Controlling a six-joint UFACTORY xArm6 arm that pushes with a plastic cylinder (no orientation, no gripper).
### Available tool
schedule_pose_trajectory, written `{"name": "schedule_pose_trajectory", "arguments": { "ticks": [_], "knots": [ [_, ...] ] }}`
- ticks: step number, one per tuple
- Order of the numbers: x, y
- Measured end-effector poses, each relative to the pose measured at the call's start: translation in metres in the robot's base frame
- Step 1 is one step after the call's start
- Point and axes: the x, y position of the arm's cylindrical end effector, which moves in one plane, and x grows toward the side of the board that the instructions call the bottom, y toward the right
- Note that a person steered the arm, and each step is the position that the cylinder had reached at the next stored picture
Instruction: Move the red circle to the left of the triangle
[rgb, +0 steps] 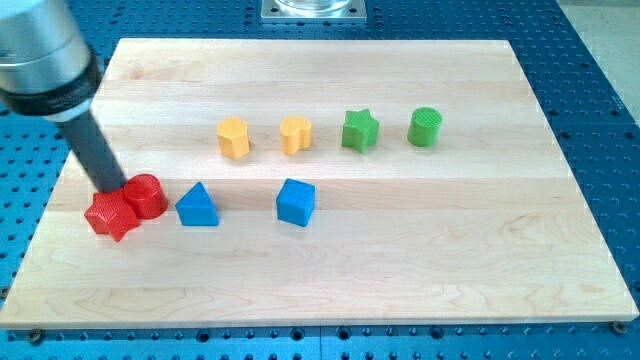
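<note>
The red circle (147, 195) stands near the board's left edge, just left of the blue triangle (197, 206) with a small gap between them. A red star (110, 215) touches the circle on its lower left. My tip (110, 187) is at the end of the dark rod, right behind the two red blocks, above the star and against the circle's upper left side.
A blue cube (295, 201) sits right of the triangle. A row nearer the view's top holds two yellow blocks (233, 137) (295, 134), a green star (360, 130) and a green cylinder (425, 127). The wooden board (400, 280) lies on a blue perforated table.
</note>
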Motion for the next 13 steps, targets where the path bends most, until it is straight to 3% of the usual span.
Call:
{"name": "schedule_pose_trajectory", "arguments": {
  "ticks": [1, 2, 4, 5, 6, 7, 9, 10, 12, 13],
  "knots": [
    [-0.029, 0.001],
    [-0.032, 0.005],
    [0.005, 0.011],
    [-0.006, 0.006],
    [-0.017, -0.058],
    [0.034, -0.094],
    [0.12, -0.028],
    [0.094, 0.017],
    [0.055, 0.004],
    [0.054, -0.007]
  ]
}}
